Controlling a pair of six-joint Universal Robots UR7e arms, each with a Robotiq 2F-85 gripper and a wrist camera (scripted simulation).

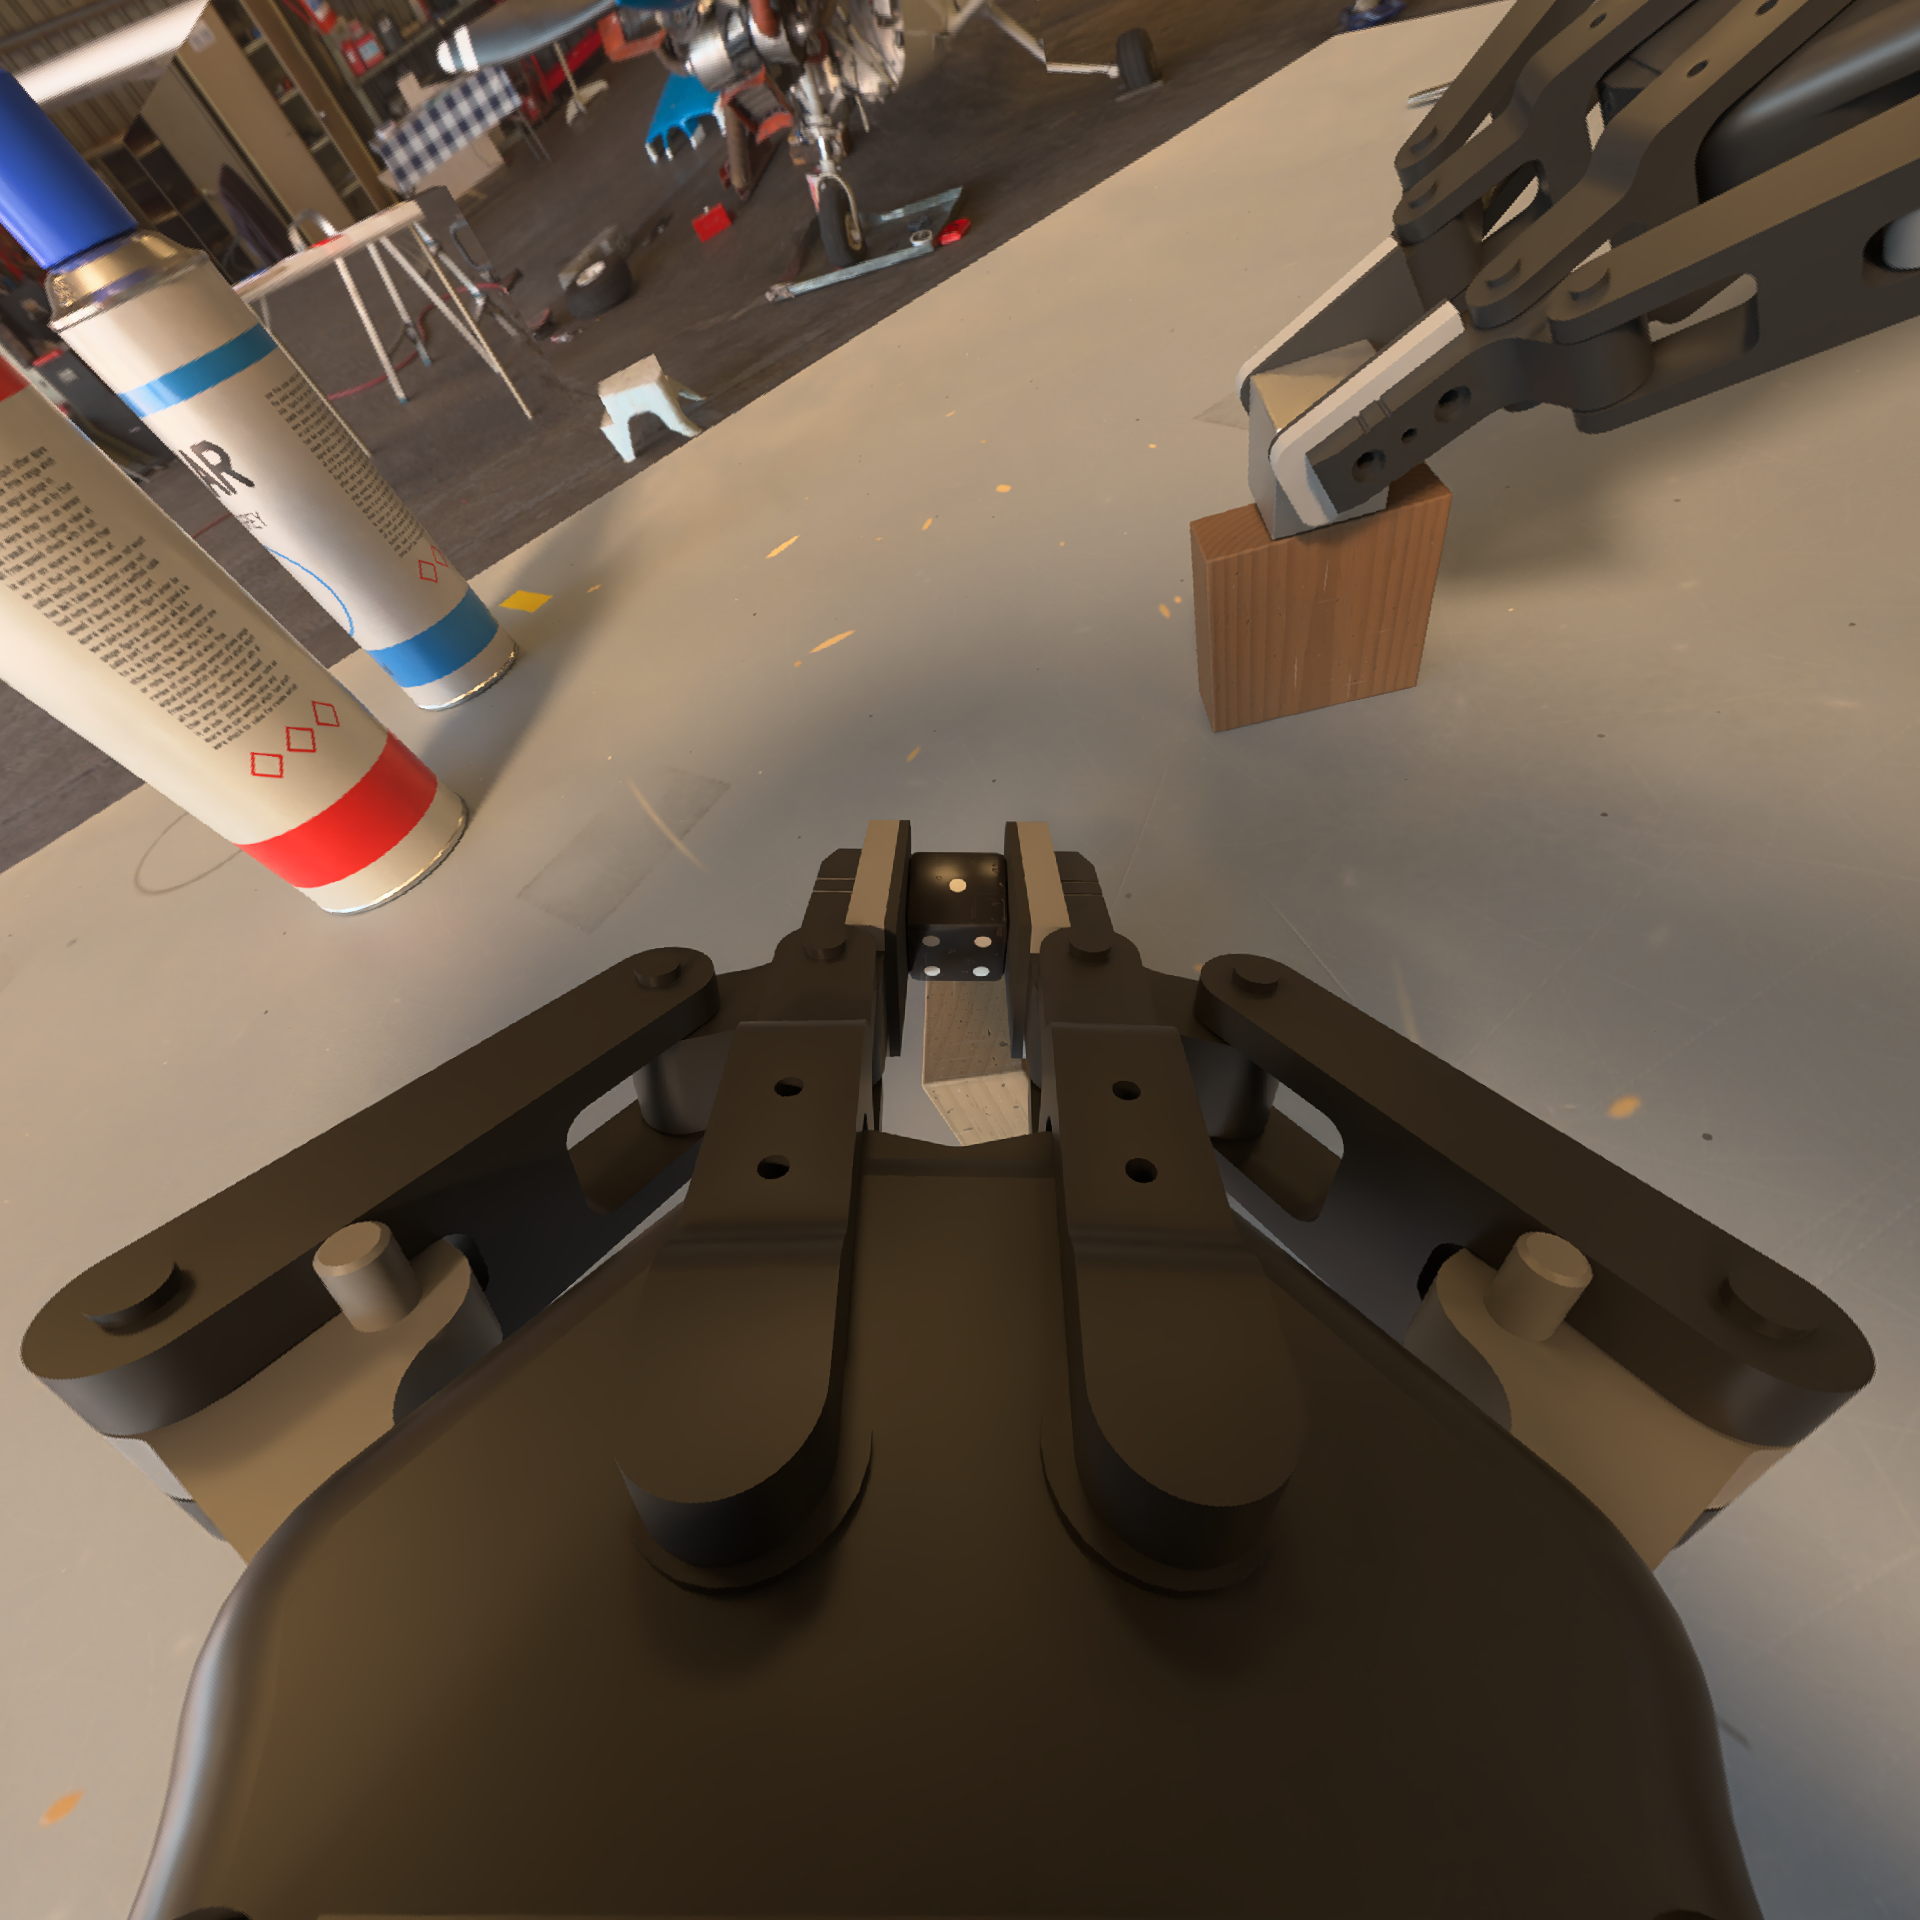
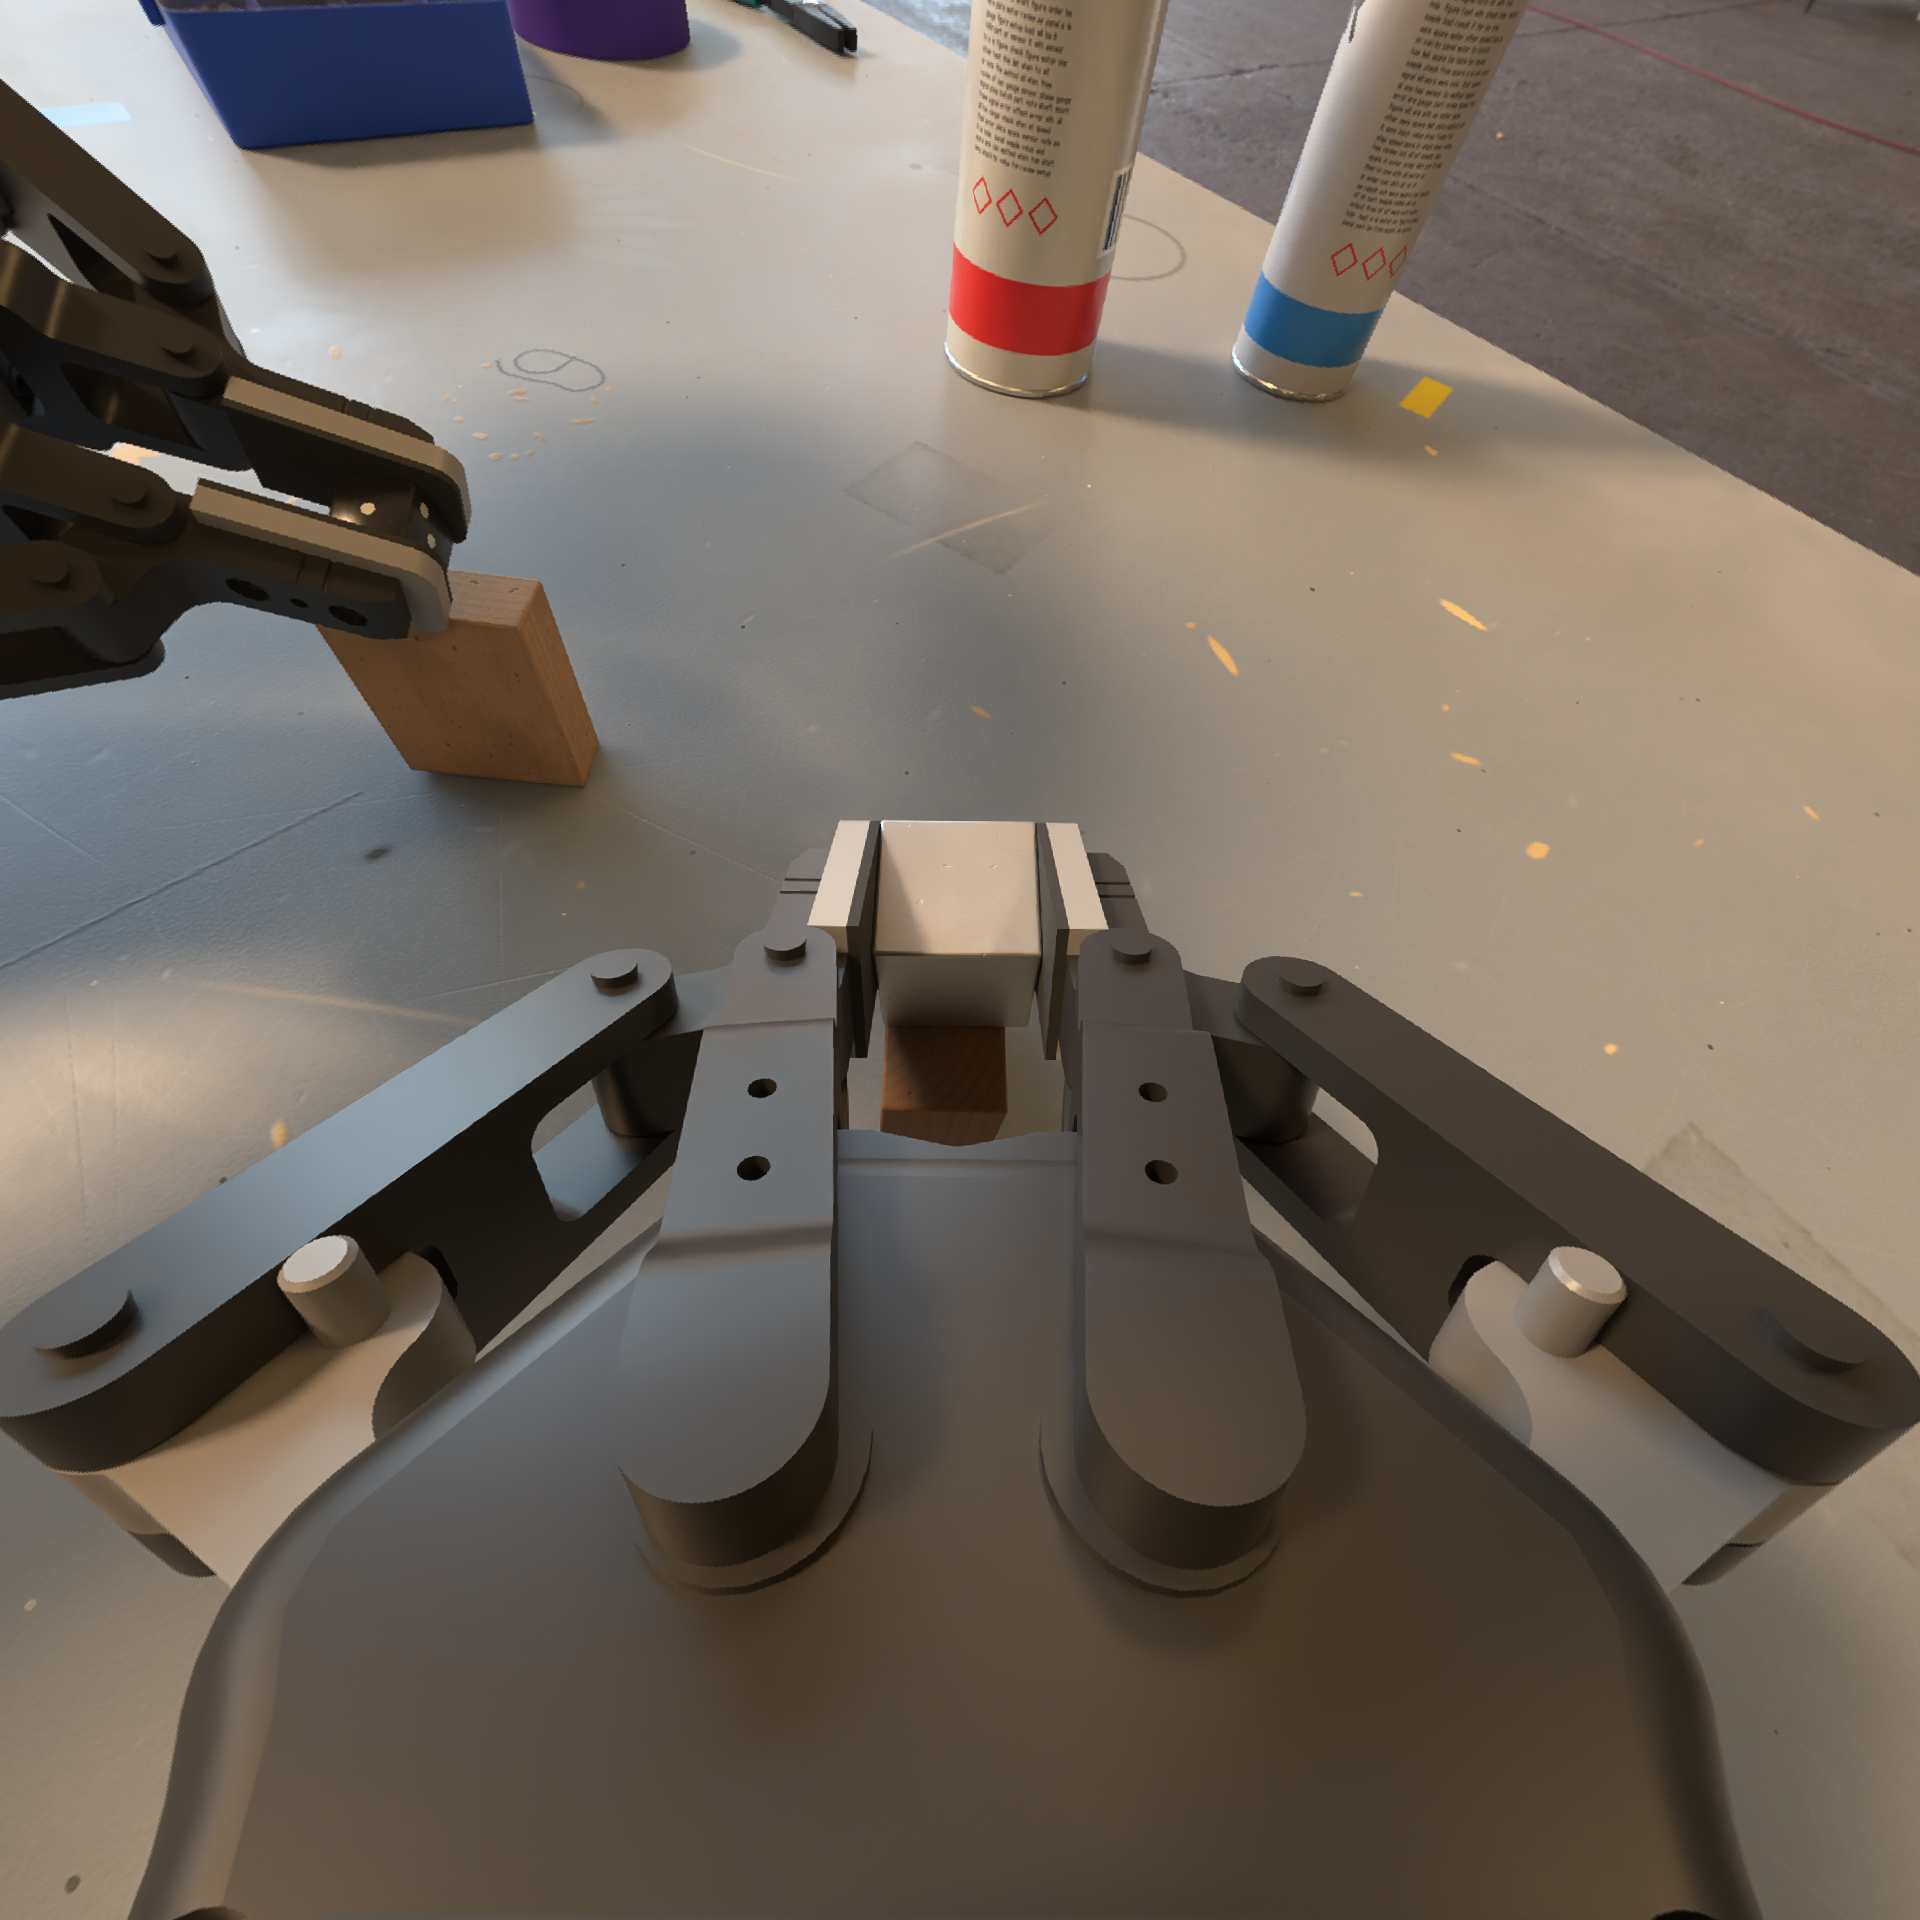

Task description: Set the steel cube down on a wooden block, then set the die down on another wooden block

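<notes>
In the left wrist view the left gripper (image 1: 957, 902) sits at the centre of the frame, its pale pads closed against the sides of a small black die with white pips (image 1: 957, 914), and directly beneath the die a light, pale wooden block (image 1: 971, 1070) shows through the gap between the fingers; whether the die touches the block cannot be told. In the upper right of the same view the right gripper (image 1: 1311, 454) grips a grey steel cube (image 1: 1288, 405) that rests against the top of a reddish-brown wooden block (image 1: 1314, 613) standing upright on the grey table (image 1: 1039, 644). At the left edge stand two tall white spray cans, one with a red band (image 1: 343, 821) near its base and one with a blue band and blue cap (image 1: 436, 639). In the right wrist view the right gripper holds the cube (image 2: 958, 904) at centre frame, with the dark top of its block (image 2: 943, 1086) just below. At the middle left, the other gripper (image 2: 431, 561) holds the die (image 2: 379, 509) at the top of the light block (image 2: 483, 686). In the upper left corner lies a blue plastic bin (image 2: 353, 73), its contents too cut off by the frame edge to make out, with a purple round container (image 2: 603, 26) just beside it.
</notes>
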